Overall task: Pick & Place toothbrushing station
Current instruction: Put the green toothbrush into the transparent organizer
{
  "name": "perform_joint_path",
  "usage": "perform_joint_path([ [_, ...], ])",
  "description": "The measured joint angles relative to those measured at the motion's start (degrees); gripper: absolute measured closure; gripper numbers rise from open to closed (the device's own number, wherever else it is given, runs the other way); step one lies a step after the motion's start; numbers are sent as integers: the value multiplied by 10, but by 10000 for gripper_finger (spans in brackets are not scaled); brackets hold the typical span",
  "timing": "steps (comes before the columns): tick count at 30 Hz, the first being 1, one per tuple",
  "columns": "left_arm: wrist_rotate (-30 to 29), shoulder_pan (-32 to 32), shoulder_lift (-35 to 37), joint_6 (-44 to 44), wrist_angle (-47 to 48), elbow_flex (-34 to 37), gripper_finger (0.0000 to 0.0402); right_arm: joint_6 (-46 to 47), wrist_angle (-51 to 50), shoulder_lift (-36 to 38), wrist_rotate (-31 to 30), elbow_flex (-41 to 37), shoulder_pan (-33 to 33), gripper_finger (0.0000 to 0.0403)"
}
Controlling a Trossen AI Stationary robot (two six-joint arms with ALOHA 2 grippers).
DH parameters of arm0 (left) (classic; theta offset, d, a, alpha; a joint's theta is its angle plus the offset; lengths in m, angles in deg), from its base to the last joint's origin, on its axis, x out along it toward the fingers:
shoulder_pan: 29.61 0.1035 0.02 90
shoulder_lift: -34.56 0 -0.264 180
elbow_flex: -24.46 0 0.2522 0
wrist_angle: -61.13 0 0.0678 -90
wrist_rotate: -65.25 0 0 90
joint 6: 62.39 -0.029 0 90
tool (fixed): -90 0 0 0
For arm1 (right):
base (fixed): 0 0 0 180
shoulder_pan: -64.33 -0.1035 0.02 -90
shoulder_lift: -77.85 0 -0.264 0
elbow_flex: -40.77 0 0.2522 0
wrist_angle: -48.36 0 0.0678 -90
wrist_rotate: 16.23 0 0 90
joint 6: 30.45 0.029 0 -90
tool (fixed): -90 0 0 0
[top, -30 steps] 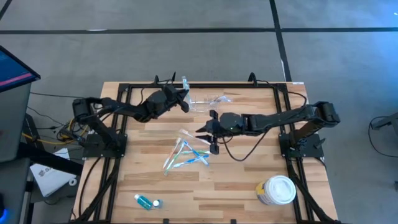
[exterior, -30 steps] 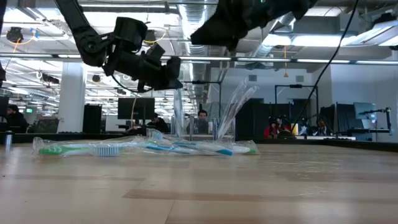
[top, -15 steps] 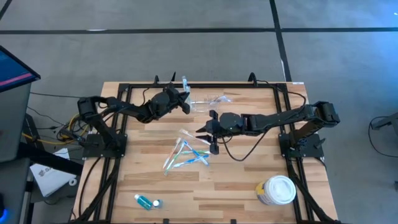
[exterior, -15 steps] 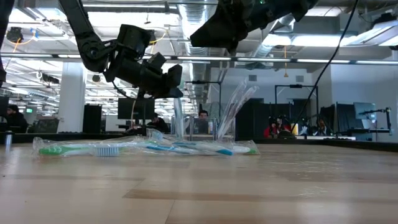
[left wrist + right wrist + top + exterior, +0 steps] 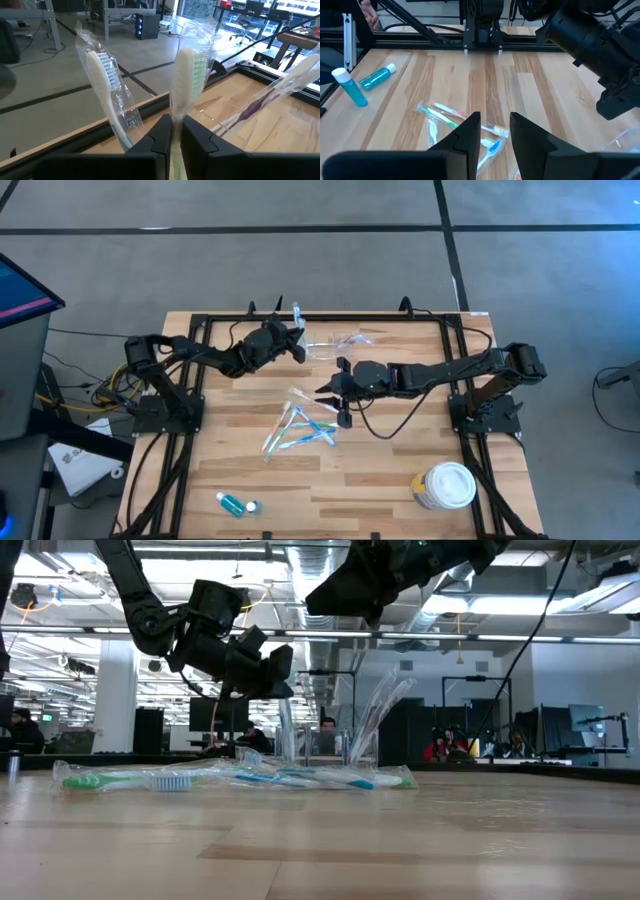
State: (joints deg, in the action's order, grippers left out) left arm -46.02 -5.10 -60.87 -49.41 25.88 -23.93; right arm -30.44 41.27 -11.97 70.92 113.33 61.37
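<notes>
Left gripper [image 5: 172,135] is pinched narrow on a wrapped green-bristled toothbrush [image 5: 187,80] standing up between its fingers, with the toothbrushing station [image 5: 345,340] just beyond its tips by the table's far rail. That clear holder looks light, rigid and slick, so I'd grab a rim edge gently. Right gripper [image 5: 494,131] hangs partly open and empty over the loose toothbrush pile [image 5: 462,125].

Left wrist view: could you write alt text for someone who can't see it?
The left claw pinches a plastic-wrapped toothbrush with green and white bristles, held upright between its two dark fingers. Another wrapped toothbrush with a white handle and blue bristles stands just beside it, and a third in a clear wrapper leans over the wooden table behind.
</notes>
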Motion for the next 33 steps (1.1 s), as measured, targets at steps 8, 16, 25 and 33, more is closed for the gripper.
perform_joint_path([
  [8, -6, 0, 0, -2, 2, 0, 359, 0, 0, 0, 0, 0, 0, 307],
  [16, -31, 0, 0, -1, 14, 0, 333, 0, 0, 0, 0, 0, 0, 307],
  [25, -57, 0, 0, -1, 15, 0, 265, 0, -2, 0, 0, 0, 0, 307],
  [33, -52, 0, 0, -1, 15, 0, 196, 0, -2, 0, 0, 0, 0, 307],
])
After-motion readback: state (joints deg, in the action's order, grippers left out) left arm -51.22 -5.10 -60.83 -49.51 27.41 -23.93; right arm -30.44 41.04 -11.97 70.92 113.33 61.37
